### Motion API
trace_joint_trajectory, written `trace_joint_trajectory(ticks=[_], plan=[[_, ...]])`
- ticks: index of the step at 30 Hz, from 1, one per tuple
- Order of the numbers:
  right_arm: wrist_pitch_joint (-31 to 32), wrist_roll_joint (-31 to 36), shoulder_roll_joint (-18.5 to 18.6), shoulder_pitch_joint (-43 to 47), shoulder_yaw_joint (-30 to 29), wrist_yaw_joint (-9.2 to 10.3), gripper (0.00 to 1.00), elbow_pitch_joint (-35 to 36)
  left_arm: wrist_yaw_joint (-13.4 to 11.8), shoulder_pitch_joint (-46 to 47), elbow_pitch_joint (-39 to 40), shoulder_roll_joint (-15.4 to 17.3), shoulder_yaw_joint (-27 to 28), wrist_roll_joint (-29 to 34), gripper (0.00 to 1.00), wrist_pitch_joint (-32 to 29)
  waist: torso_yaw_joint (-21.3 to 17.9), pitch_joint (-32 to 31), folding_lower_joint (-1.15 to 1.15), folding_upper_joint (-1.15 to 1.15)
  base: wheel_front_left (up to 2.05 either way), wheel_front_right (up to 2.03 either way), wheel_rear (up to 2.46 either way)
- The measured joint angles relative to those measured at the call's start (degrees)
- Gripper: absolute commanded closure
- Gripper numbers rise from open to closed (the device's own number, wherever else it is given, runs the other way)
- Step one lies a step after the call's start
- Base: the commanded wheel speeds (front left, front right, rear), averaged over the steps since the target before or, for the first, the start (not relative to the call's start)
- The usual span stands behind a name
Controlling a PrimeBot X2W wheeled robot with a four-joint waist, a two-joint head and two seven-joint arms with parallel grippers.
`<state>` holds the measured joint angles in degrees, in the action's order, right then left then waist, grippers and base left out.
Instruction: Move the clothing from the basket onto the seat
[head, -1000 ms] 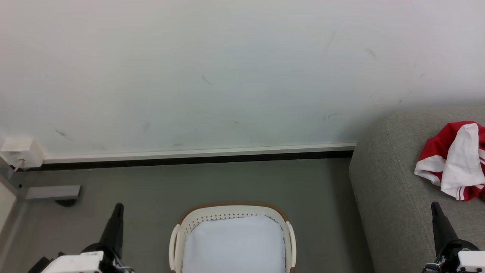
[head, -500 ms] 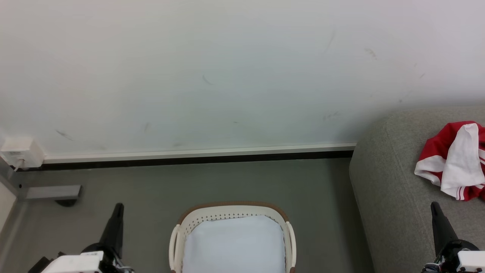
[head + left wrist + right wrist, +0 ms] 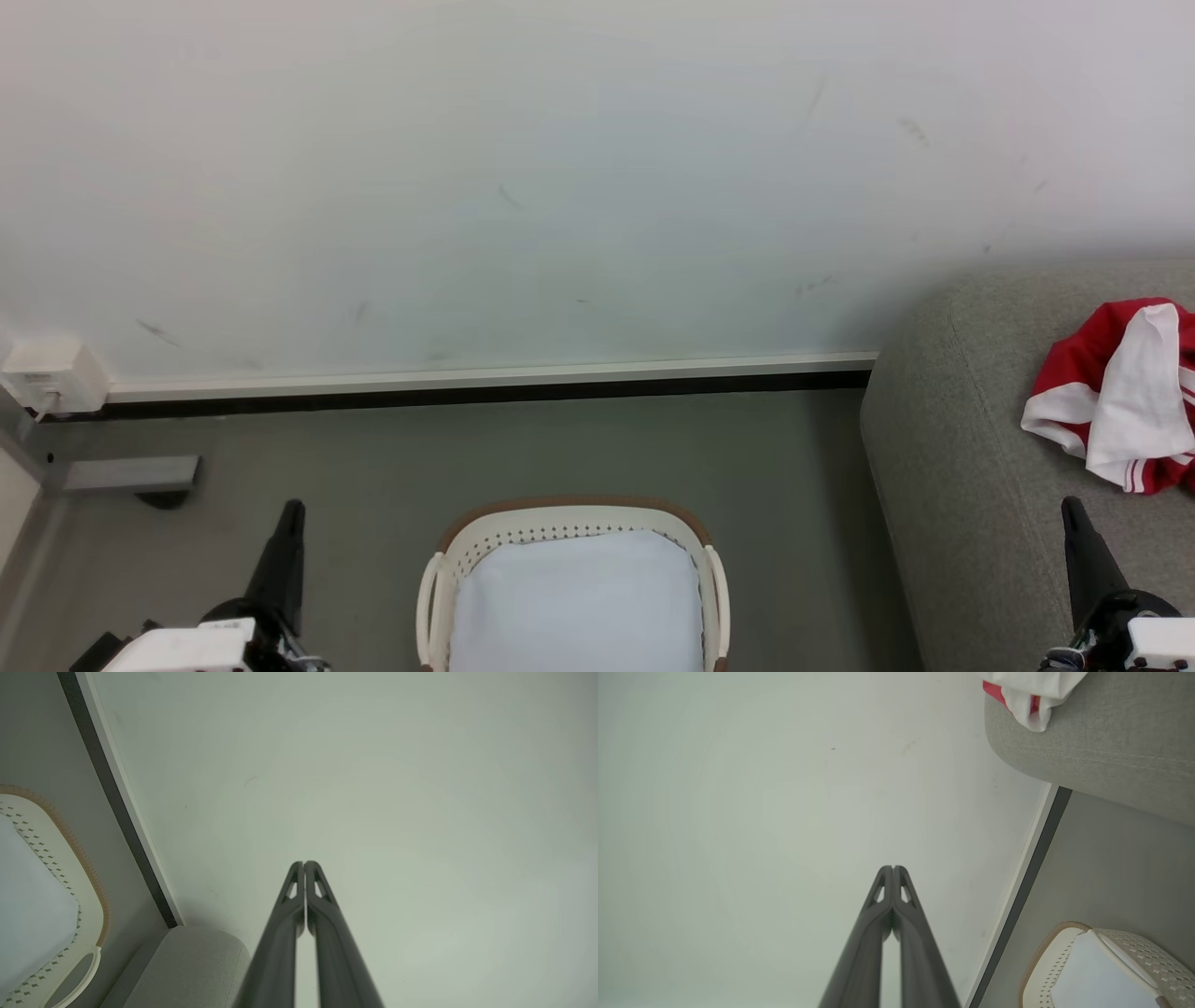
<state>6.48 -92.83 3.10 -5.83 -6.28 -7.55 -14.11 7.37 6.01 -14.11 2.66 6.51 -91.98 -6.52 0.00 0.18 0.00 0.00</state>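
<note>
- Clothing (image 3: 1120, 392), head view: heaped on the seat (image 3: 962, 467); the basket (image 3: 569, 518) stands on the floor, pale bottom exposed.
- Left wrist view: left pincer (image 3: 304, 865) closed, fingertips together, facing the wall (image 3: 420, 788).
- Right wrist view: right pincer (image 3: 893, 869) likewise closed, gripping nothing.

Pale wall (image 3: 560, 168) over a grey floor (image 3: 523, 448), evenly lit.
Beyond the tips of the left claw (image 3: 294, 504) and the right claw (image 3: 1071, 502) the wall carries faint scuffs; a white skirting strip (image 3: 485, 376) with a dark band under it runs where wall meets floor. Ahead and left of the left claw, a small white box (image 3: 51, 375) with a cable sits on the wall, a grey bar (image 3: 131, 473) just below it.
</note>
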Motion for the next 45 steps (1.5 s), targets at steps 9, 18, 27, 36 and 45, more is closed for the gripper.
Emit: trace_joint_trajectory(ticks=[9, 18, 27, 36, 45], plan=[[0.01, 0.08, -0.02, 0.0, -0.03, 0.0, 1.0, 0.0, 0.0, 0.0, 0.0, 0.0, 0.02, 0.0, 1.0, 0.0, 0.0, 0.0, 0.0, 0.0, 0.0, 0.0, 0.0], [0.01, 0.08, -0.04, 0.0, -0.07, 0.0, 1.0, 0.0, 0.0, 0.01, 0.0, 0.0, 0.0, 0.0, 1.0, -0.01, 0.0, 0.0, 0.0, 0.0, 0.0, 0.0, 0.0], [0.01, 0.09, -0.07, -0.01, -0.09, 0.0, 1.0, 0.0, 0.0, 0.01, 0.0, 0.01, 0.01, 0.0, 1.0, 0.0, 0.0, 0.0, 0.0, 0.0, 0.0, 0.0, 0.0], [0.02, 0.09, -0.08, -0.01, -0.11, 0.0, 1.0, 0.0, 0.0, 0.01, 0.0, 0.01, 0.01, 0.0, 1.0, 0.0, 0.0, 0.0, 0.0, 0.0, 0.0, 0.0, 0.0], [0.02, 0.1, -0.09, -0.01, -0.13, 0.0, 1.0, 0.0, 0.0, 0.01, 0.0, 0.01, 0.01, 0.0, 1.0, 0.0, 0.0, 0.0, 0.0, 0.0, 0.0, 0.0, 0.0]])
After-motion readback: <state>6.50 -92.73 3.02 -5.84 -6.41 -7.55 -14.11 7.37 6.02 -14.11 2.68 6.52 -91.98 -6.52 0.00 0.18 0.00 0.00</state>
